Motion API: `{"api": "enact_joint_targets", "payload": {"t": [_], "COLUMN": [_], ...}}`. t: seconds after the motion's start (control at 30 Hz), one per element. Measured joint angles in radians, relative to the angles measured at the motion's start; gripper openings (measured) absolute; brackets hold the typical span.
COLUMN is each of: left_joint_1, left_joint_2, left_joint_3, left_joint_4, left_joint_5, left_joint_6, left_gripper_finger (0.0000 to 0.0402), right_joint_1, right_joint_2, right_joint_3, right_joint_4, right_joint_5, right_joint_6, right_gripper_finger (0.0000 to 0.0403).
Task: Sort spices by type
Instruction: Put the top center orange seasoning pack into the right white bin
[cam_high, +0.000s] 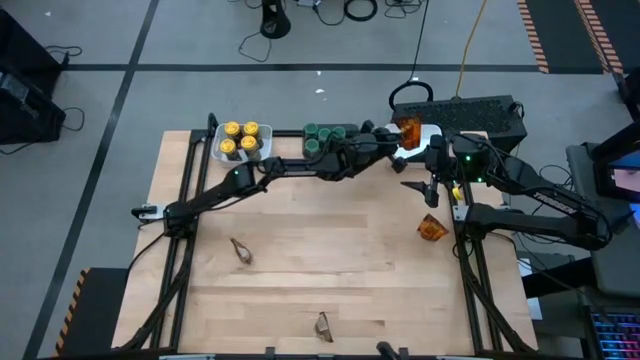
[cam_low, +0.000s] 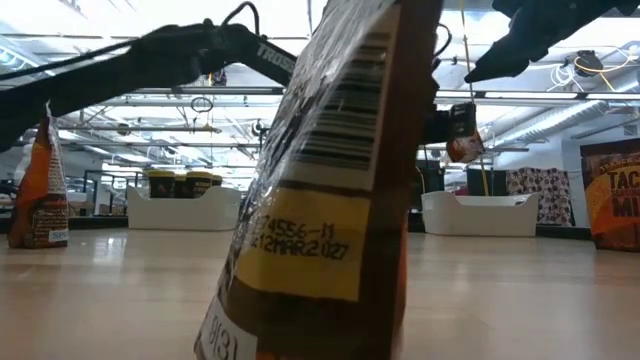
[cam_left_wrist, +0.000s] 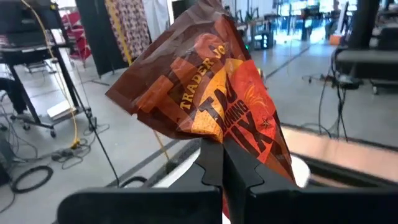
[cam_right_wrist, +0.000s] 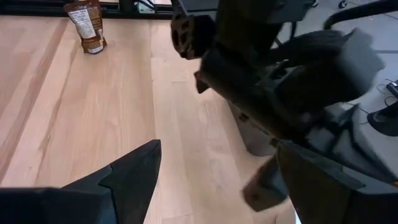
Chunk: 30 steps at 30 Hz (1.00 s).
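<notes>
Four yellow-lidded jars (cam_high: 241, 140) stand together in a white bin (cam_high: 222, 152) at about eleven o'clock on the wooden table (cam_high: 310, 290), and a group of green-lidded jars (cam_high: 322, 136) sits just beside it toward twelve o'clock. From the high view the left arm reaches across the far edge, and the left gripper (cam_high: 398, 131) is clenched on an orange-brown taco seasoning packet (cam_high: 408, 128), which it holds over another white bin (cam_high: 432, 133) at about one o'clock. In the left wrist view the two dark fingers (cam_left_wrist: 214, 163) pinch the lower edge of that packet (cam_left_wrist: 205, 93), so the packet stands up above them. The right gripper (cam_high: 428, 186) hangs at about three o'clock with its fingers spread wide and nothing between them. One loose packet (cam_high: 432, 227) lies near the right edge at about four o'clock, another packet (cam_high: 241, 251) lies at about eight o'clock, and a third packet (cam_high: 323, 327) lies near the front edge at six o'clock. In the low view this front packet (cam_low: 330, 180) fills the middle very close to the camera.
</notes>
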Motion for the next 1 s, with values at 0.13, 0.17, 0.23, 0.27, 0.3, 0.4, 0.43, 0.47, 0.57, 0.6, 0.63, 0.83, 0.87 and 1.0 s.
{"api": "enact_joint_targets", "payload": {"t": [0.13, 0.17, 0.23, 0.27, 0.3, 0.4, 0.43, 0.47, 0.57, 0.6, 0.63, 0.83, 0.87, 1.0], "left_joint_1": [0.023, 0.03, 0.044, 0.05, 0.056, 0.071, 0.075, 0.076, 0.076, 0.075, 0.074, 0.072, 0.072, 0.072], "left_joint_2": [0.052, 0.057, 0.067, 0.067, 0.068, 0.082, 0.087, 0.096, 0.1, 0.1, 0.101, 0.106, 0.106, 0.106], "left_joint_3": [0.062, 0.066, 0.071, 0.071, 0.071, 0.073, 0.073, 0.073, 0.073, 0.073, 0.073, 0.072, 0.072, 0.072], "left_joint_4": [-0.04, -0.071, -0.09, -0.108, -0.123, -0.135, -0.142, -0.134, -0.136, -0.135, -0.132, -0.125, -0.124, -0.127], "left_joint_5": [-0.022, -0.022, -0.011, -0.002, 0.008, 0.047, 0.056, 0.057, 0.058, 0.06, 0.061, 0.056, 0.056, 0.055], "left_joint_6": [-0.078, -0.108, -0.15, -0.166, -0.185, -0.231, -0.236, -0.236, -0.236, -0.235, -0.231, -0.207, -0.207, -0.208], "left_gripper_finger": [0.0001, 0.0001, 0.0001, 0.0001, 0.0001, 0.0001, 0.0001, 0.0001, 0.0001, 0.0001, 0.0001, 0.0007, 0.0007, 0.0008], "right_joint_1": [0.0, 0.0, 0.0, 0.0, 0.0, 0.0, 0.0, 0.0, 0.0, 0.0, 0.0, 0.0, 0.0, 0.0], "right_joint_2": [0.0, 0.0, 0.0, 0.0, 0.0, 0.0, 0.0, 0.001, 0.001, 0.001, 0.001, 0.001, 0.002, 0.002], "right_joint_3": [0.0, 0.0, 0.0, 0.0, 0.0, 0.0, 0.001, 0.001, 0.001, 0.001, 0.001, 0.001, 0.001, 0.001], "right_joint_4": [-0.002, -0.001, -0.001, -0.001, -0.001, 0.001, 0.001, 0.001, 0.001, 0.001, 0.001, 0.0, -0.002, -0.004], "right_joint_5": [0.0, 0.0, -0.001, -0.001, -0.001, -0.002, -0.002, -0.002, -0.002, -0.002, -0.002, -0.002, -0.002, -0.002], "right_joint_6": [-0.005, -0.005, -0.005, -0.005, -0.005, -0.005, -0.006, -0.007, -0.007, -0.008, -0.008, -0.008, -0.008, -0.008], "right_gripper_finger": [0.0302, 0.0302, 0.0302, 0.0302, 0.0302, 0.0302, 0.0302, 0.0302, 0.0302, 0.0302, 0.0302, 0.0302, 0.0302, 0.0302]}}
